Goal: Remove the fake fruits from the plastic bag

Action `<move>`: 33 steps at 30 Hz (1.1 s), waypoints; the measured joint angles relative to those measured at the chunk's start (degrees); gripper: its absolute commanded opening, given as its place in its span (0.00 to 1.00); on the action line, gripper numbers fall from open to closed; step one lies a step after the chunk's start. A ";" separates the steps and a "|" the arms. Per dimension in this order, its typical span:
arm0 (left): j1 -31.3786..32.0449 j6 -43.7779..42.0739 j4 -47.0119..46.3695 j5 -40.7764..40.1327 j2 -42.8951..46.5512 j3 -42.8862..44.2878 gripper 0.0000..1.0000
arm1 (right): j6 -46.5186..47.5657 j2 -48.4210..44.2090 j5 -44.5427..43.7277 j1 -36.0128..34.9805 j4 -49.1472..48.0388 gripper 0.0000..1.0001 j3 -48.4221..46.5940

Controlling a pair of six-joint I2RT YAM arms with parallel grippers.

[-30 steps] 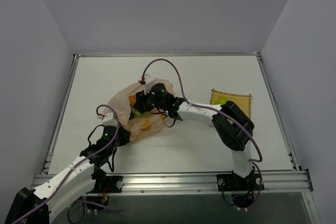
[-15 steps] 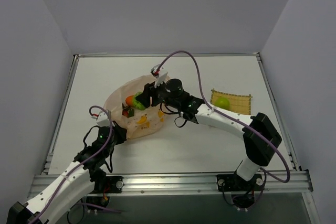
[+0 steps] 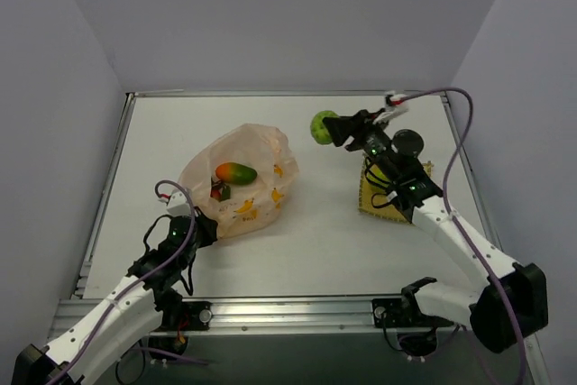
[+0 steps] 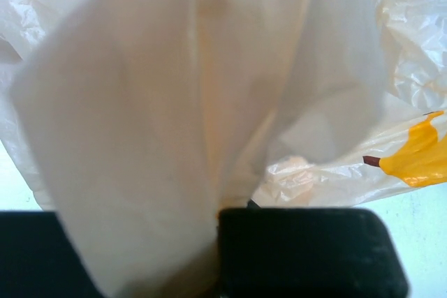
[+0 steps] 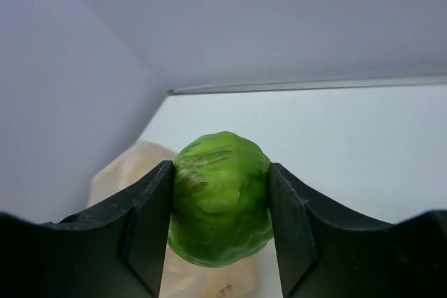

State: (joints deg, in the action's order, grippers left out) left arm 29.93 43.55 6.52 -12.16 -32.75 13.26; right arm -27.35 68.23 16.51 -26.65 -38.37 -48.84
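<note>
Within the last second the right tool (image 3: 328, 128) has lifted out of the plastic bag (image 3: 255, 143), pinching a round green fruit (image 5: 220, 197) above the tabletop (image 3: 180, 128) near the woven mat (image 3: 368, 200), while the left tool (image 3: 202, 226) stays clamped on the bag's edge; the oval fruit (image 3: 235, 172) and red cluster (image 3: 219, 191) remain inside.

White table (image 3: 343, 232) carries plastic bag (image 3: 257, 146) and yellow mat (image 3: 370, 197).
</note>
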 measured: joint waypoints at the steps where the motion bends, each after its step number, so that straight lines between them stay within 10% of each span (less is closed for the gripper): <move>1: 0.00 -0.11 0.15 -0.04 0.35 0.00 0.02 | -0.63 -2.51 -2.56 2.89 1.27 0.21 1.88; 14: 0.00 -1.38 0.61 0.61 1.16 0.04 0.02 | -8.68 -14.34 -28.30 32.92 20.59 0.19 22.34; 33: 0.00 -1.64 0.90 0.61 0.46 0.13 0.02 | -11.26 10.38 -23.06 36.44 2.67 0.26 22.34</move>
State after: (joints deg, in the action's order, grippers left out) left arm 29.93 41.91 7.42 -11.55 -32.29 13.39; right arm -38.61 78.61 -6.55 9.78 -35.70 -26.50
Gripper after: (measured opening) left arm 0.027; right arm 0.468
